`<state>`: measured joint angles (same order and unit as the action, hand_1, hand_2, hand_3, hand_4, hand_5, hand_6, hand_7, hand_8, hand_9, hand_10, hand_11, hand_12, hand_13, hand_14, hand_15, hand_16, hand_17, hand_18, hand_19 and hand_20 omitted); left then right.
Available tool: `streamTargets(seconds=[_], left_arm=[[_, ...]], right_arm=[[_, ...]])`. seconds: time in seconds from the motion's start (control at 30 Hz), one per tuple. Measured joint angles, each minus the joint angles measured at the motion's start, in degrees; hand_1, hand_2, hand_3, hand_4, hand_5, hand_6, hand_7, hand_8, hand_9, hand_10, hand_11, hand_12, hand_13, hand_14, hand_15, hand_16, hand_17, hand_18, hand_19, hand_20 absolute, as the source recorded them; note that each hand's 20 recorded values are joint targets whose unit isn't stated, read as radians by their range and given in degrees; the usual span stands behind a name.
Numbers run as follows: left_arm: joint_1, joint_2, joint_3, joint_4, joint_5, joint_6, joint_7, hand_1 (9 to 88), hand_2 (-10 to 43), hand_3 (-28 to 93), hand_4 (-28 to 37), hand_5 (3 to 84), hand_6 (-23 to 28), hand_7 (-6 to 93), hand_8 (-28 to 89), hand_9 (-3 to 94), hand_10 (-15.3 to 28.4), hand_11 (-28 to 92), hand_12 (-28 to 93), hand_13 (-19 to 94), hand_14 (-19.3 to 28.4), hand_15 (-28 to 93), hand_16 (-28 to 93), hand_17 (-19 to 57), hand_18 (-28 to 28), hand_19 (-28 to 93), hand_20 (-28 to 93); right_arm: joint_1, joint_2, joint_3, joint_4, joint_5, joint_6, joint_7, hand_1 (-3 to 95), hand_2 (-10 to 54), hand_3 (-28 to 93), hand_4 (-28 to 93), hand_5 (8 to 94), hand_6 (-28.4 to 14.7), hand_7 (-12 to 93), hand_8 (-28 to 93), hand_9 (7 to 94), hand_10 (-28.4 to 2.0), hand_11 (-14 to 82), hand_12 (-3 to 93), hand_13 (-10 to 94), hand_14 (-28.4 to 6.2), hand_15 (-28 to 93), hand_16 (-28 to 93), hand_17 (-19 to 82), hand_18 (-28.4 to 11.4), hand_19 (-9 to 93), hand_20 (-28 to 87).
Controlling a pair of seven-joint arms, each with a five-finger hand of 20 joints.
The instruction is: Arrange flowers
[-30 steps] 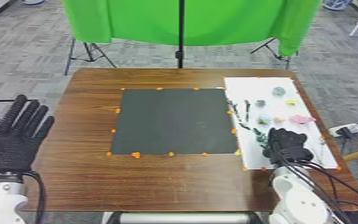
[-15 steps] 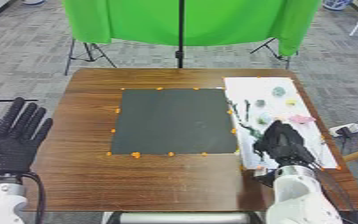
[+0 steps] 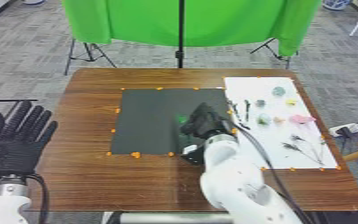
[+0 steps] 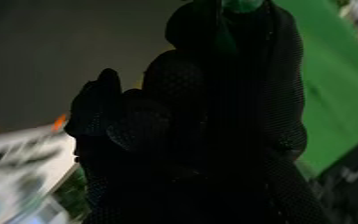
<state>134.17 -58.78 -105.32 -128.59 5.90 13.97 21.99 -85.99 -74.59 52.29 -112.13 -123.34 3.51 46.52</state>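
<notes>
right hand: we see the right hand (image 3: 206, 122) over the right part of the dark sheet (image 3: 144, 125); whether it touches the sheet we cannot tell.
grip: in the right wrist view its thumb and a finger pinch a small green piece (image 4: 242, 5) at their tips.
left hand: we find the left hand (image 3: 14, 147) beside the table (image 3: 78, 175), fingers straight and spread.
flowers: on the white board (image 3: 257, 159), right of the sheet, we count a pink flower (image 3: 302, 119) near a peach flower (image 3: 279, 120), with a yellow flower (image 3: 291, 102) farther up.
stems: we see dark twigs (image 3: 246, 110) near the board's left edge and dark sprigs (image 3: 293, 147) lower down.
backdrop: we have a green cloth (image 3: 140, 25) beyond the table.
</notes>
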Motion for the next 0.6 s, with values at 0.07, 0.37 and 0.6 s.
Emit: streamTargets(seconds=[0.07, 0.37, 0.6], left_arm=[[-0.3, 0.45, 0.56, 0.0, -0.12, 0.76, 0.33, 23.5, 11.9, 73, -28.3, 41.1, 8.7, 7.7, -9, 34.4, 13.9, 13, 8, 26, 11.7, 9, 0, -6.5, 12.3, 25, 10], [-2.6, 2.9, 3.35, 0.08, -0.71, 1.91, 1.61, 23.4, 11.7, 73, -28.3, 41.5, 8.9, 8.0, -9, 34.8, 13.9, 13, 8, 27, 11.8, 10, -1, -6.4, 12.4, 25, 10], [-4.1, 4.12, 4.84, 0.26, -2.37, 2.18, 2.77, 23.5, 11.6, 74, -28.3, 42.5, 9.1, 8.9, -9, 36.1, 14.3, 14, 9, 28, 12.6, 13, -1, -6.3, 12.9, 27, 11]], right_arm=[[2.5, -2.0, -1.9, 3.0, -0.7, -4.0, 0.0, 88.5, -9.5, -28, 55, 80.0, -2.9, 38, 21, 78.6, -15.4, 50.4, 48.2, 67, -17.8, 79, 38, 32, -28.4, 85, 45], [10.3, -10.6, -7.3, 14.3, -3.8, -7.7, -0.1, 84.8, -9.5, -28, 54, 76.6, -3.6, 40, 17, 76.0, -16.2, 51.8, 43.8, 66, -17.7, 78, 36, 31, -28.4, 86, 44], [10.9, -15.0, -6.9, 18.1, -2.6, -9.1, 3.2, 81.0, -9.5, -28, 52, 68.2, -6.2, 38, 14, 69.3, -19.2, 50.5, 36.7, 62, -18.6, 77, 31, 29, -28.4, 85, 42]])
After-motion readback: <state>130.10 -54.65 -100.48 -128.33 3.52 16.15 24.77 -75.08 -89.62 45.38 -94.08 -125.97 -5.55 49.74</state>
